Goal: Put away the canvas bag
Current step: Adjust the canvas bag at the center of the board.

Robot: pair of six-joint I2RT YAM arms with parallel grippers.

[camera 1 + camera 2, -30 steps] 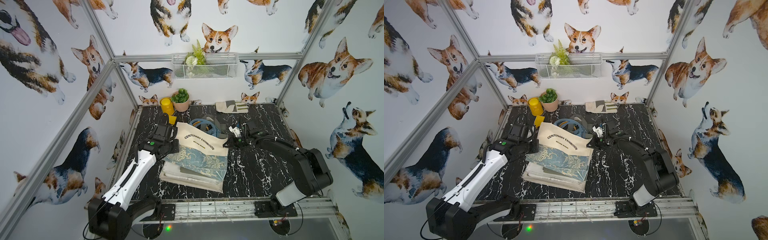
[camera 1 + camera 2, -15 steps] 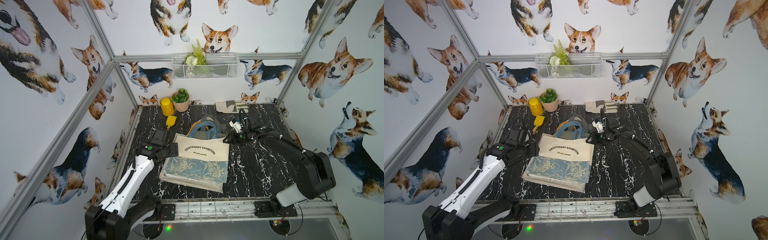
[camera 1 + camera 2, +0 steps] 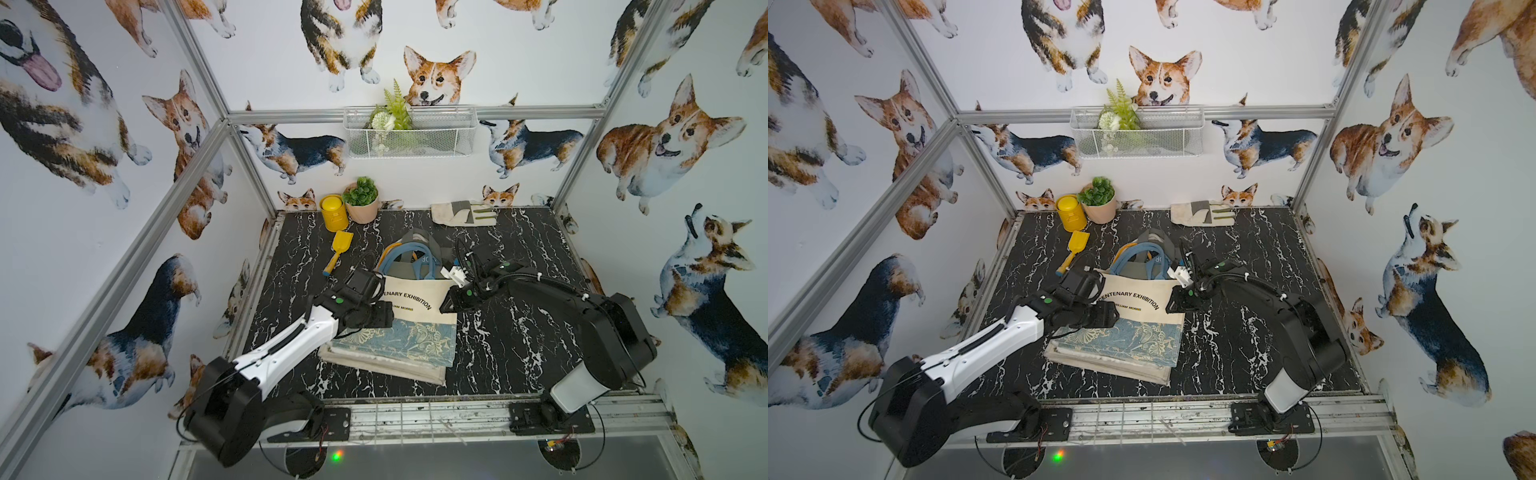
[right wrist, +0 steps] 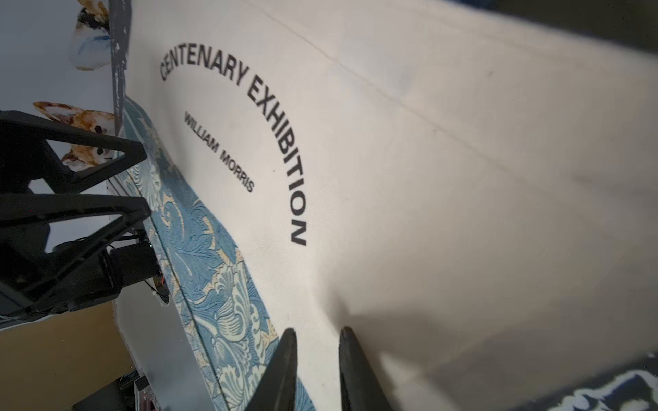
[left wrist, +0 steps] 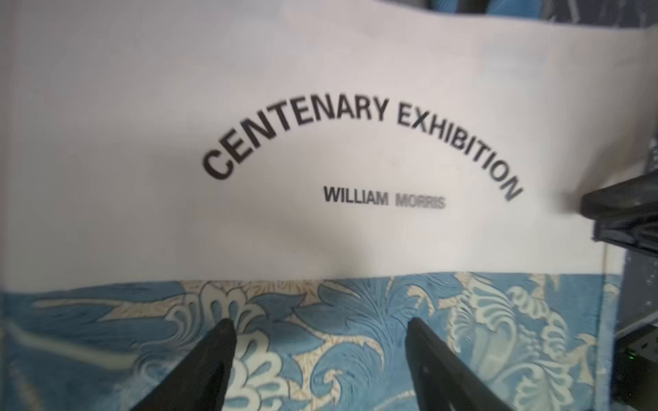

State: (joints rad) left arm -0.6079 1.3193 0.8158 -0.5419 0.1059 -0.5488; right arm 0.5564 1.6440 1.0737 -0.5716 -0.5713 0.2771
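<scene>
The canvas bag [image 3: 419, 328] lies folded flat in the middle of the black marble tabletop [image 3: 519, 340], printed side up (the lettering reads "CENTENARY EXHIBITION"), with its blue handles [image 3: 409, 259] bunched toward the back wall. The left gripper [image 5: 318, 323] hovers over the bag's blue floral band, jaws spread wide and holding nothing. The right gripper [image 4: 318, 332] sits at the bag's opposite edge, jaws only narrowly apart, with bare canvas showing through the gap.

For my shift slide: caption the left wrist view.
Left gripper open over the canvas bag; right gripper at its edge.
</scene>
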